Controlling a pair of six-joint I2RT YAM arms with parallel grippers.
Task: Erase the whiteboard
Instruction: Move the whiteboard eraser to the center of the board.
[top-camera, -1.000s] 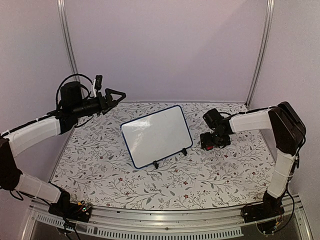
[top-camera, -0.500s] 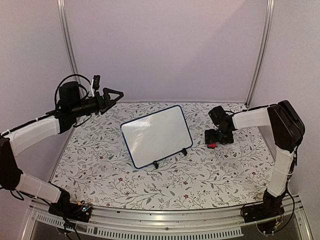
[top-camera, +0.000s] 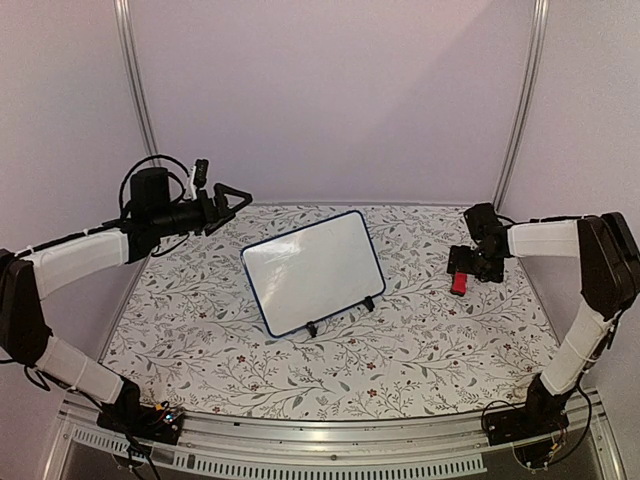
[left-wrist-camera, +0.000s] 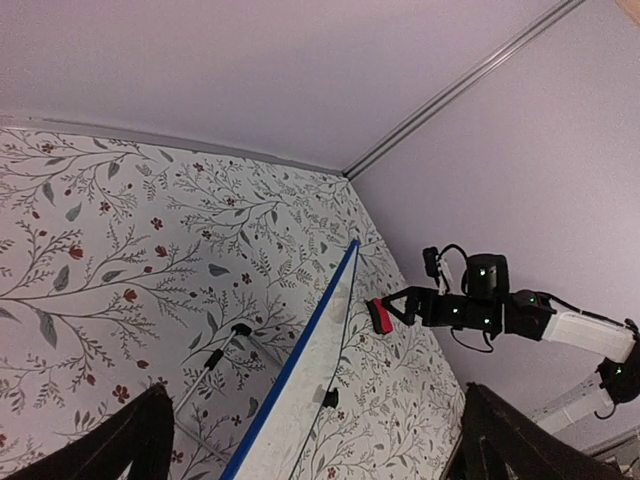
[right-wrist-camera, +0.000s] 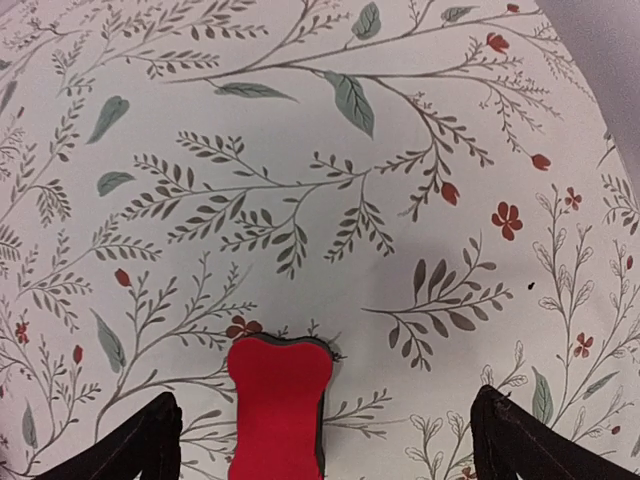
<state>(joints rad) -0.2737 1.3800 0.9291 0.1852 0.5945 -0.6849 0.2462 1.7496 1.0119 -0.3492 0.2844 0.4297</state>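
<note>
The whiteboard (top-camera: 312, 268) stands tilted on small black feet in the middle of the flowered cloth, and its white face shows no marks. In the left wrist view the whiteboard (left-wrist-camera: 300, 410) appears almost edge-on below the open left gripper (left-wrist-camera: 310, 440). That left gripper (top-camera: 240, 195) hangs in the air to the board's upper left, nothing in it. My right gripper (top-camera: 466, 268) is open at the right, low over a small red block (top-camera: 459, 284). The red block (right-wrist-camera: 277, 410) lies on the cloth between the wide-spread fingers of the right gripper (right-wrist-camera: 333, 435), touching neither.
The table's flowered cloth (top-camera: 420, 350) runs to pale walls behind and at both sides. Metal corner posts (top-camera: 520, 100) rise at the back. A wire prop (left-wrist-camera: 215, 360) stands behind the board. The right arm (left-wrist-camera: 560, 325) shows across the table.
The right gripper has swung right, away from the whiteboard, and the red block shows farther right under it. The left gripper shifted only slightly.
</note>
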